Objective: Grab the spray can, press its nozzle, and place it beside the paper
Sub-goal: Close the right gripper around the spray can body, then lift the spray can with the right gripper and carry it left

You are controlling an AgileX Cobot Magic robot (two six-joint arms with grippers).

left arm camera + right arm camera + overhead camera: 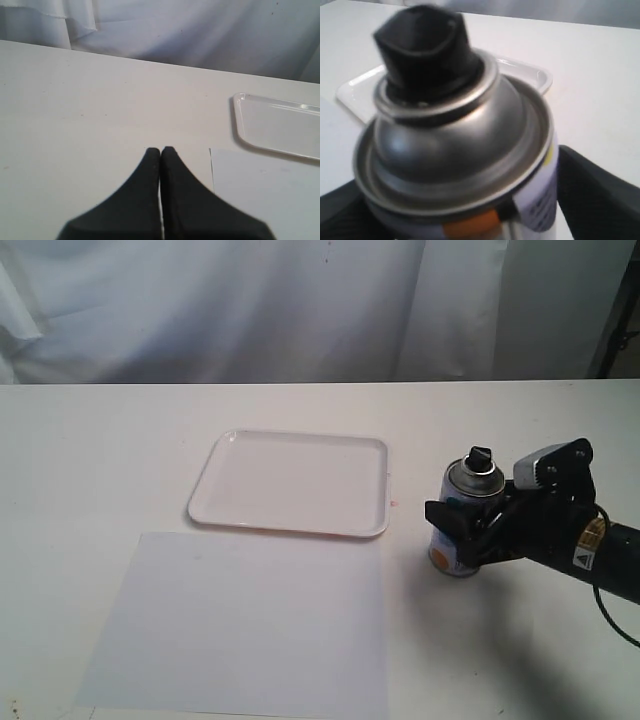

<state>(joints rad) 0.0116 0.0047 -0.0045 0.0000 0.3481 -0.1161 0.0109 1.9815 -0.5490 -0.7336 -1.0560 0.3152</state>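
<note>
The spray can [462, 525] stands upright on the table, right of the paper [240, 625] and apart from its edge. Its black nozzle [480, 457] tops the silver dome, and nothing touches it. My right gripper [450, 513] reaches in from the right with a black finger on each side of the can's body. In the right wrist view the spray can [465, 150] and nozzle [422, 42] fill the picture, and one finger [600, 195] lies against the label. My left gripper [160, 150] is shut and empty, hovering by the corner of the paper [270, 195].
A white rimmed tray [300, 480] lies behind the paper, left of the can, and shows as the tray [280, 125] in the left wrist view. White cloth hangs along the table's far edge. The right arm's cable [615, 615] trails at the right border.
</note>
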